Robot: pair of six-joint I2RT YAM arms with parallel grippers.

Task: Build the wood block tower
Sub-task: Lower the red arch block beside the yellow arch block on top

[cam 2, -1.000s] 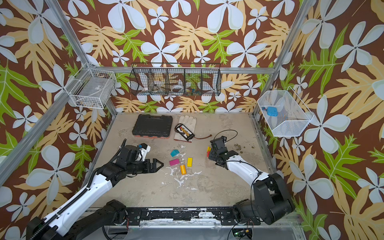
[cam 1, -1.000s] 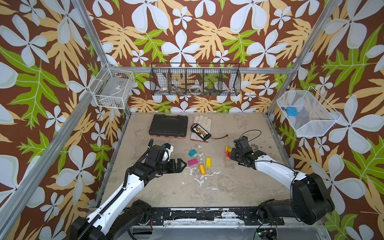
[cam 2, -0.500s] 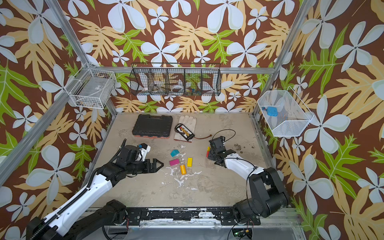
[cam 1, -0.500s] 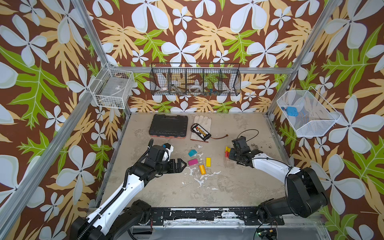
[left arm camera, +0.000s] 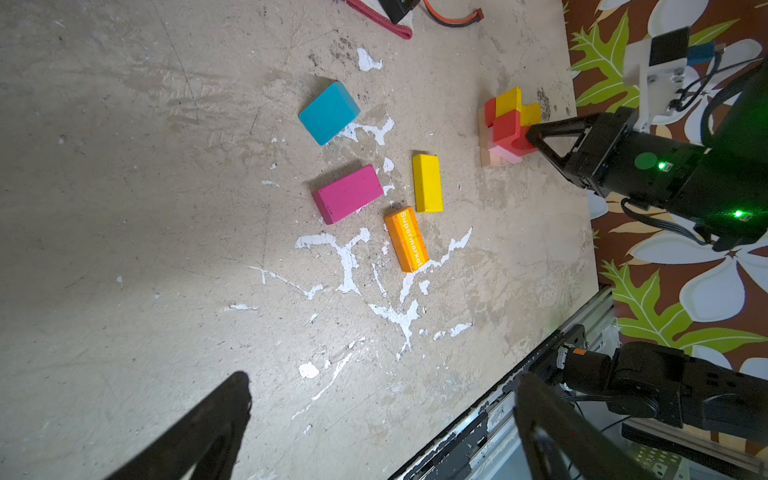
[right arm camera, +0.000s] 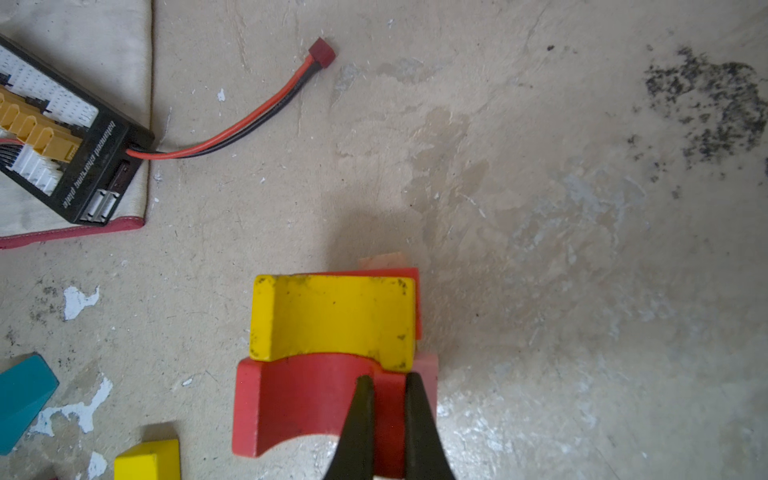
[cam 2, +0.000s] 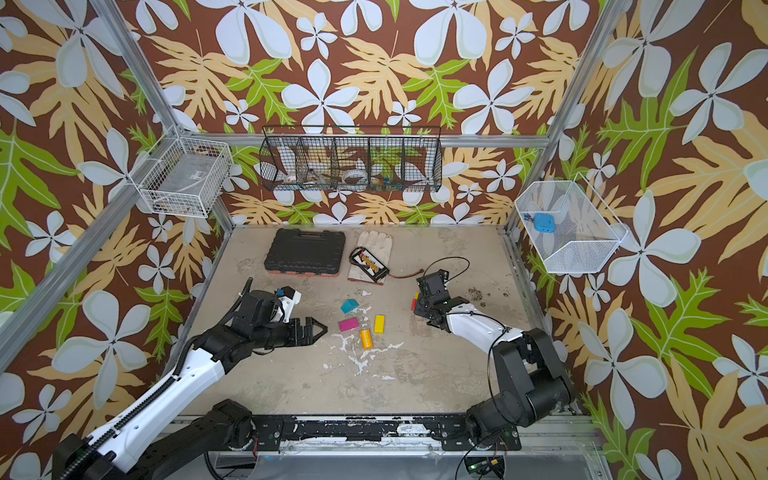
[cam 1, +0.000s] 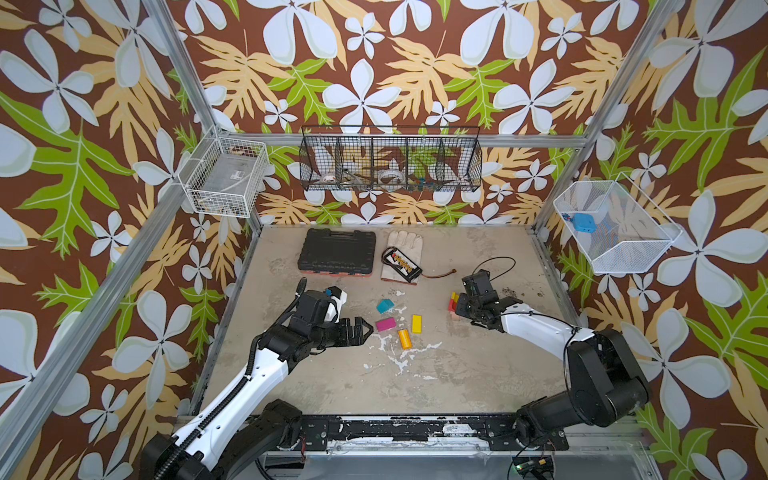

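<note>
You are roughly halfway, I judge. Taking 12 o'clock as the back wall in a top view, the tower (cam 1: pixel 453 305) is standing on the bench (cam 1: pixel 457 374) at about 2 o'clock from the middle. It is showing a tan slab (left arm camera: pixel 481 124) at the bottom, a pink block (left arm camera: pixel 505 154) on that, then a red arch (right arm camera: pixel 299 403), with a yellow arch (right arm camera: pixel 332 318) sitting on top, offset from it.

Your right gripper (right arm camera: pixel 386 380) is reaching in from 3 o'clock with its fingers pressed nearly together and the tips resting against the red arch. I am seeing it pinch that arch.

Four wood blocks are lying loose mid-bench, at 9 o'clock of the tower and well apart from it: a teal block (left arm camera: pixel 329 112), a magenta block (left arm camera: pixel 348 193), a yellow bar (left arm camera: pixel 427 183) and an orange piece (left arm camera: pixel 406 239).

Your left gripper (cam 1: pixel 361 330) is hovering just at 9 o'clock of the magenta block, fingers spread wide, holding nothing. Those four are waiting to be stacked.
</note>
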